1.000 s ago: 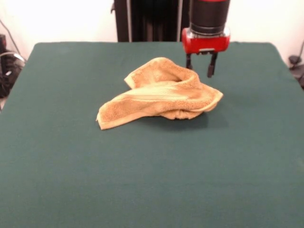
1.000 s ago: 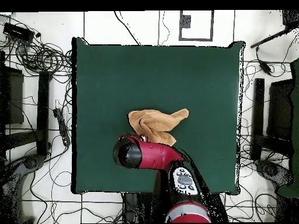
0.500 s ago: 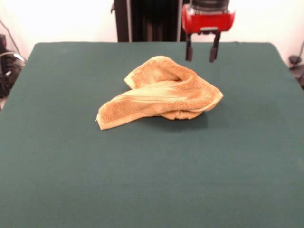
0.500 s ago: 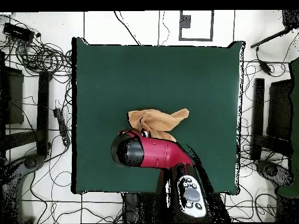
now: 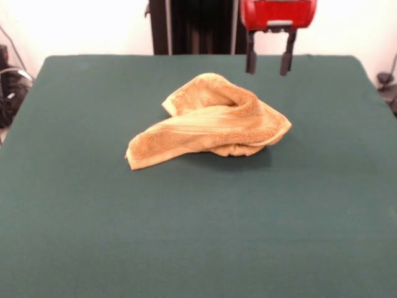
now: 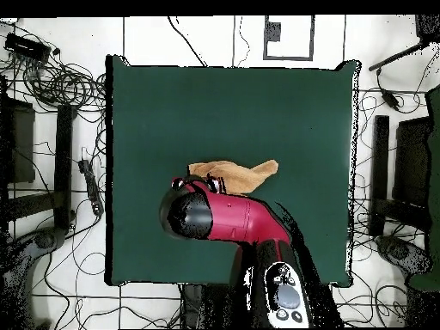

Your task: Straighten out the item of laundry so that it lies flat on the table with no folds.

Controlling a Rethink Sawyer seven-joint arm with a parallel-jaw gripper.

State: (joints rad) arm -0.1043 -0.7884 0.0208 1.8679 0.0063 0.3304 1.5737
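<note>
The orange-tan towel [image 5: 211, 121] lies crumpled in a folded heap near the middle of the dark green table [image 5: 198, 236], one corner pointing to the front left. In the overhead view the towel [image 6: 245, 173] is partly hidden under the arm. My gripper [image 5: 268, 69] hangs open and empty above the table, behind and to the right of the towel, clear of it. Its two dark fingers [image 5: 250, 61] point down with a gap between them. In the overhead view the red arm covers the gripper.
The robot's black pedestal [image 5: 198, 28] stands behind the table's far edge. Cables and dark equipment [image 6: 51, 129] lie on the floor around the table in the overhead view.
The gripper has risen from beside the towel's far right edge and shifted slightly right. The towel has not moved.
</note>
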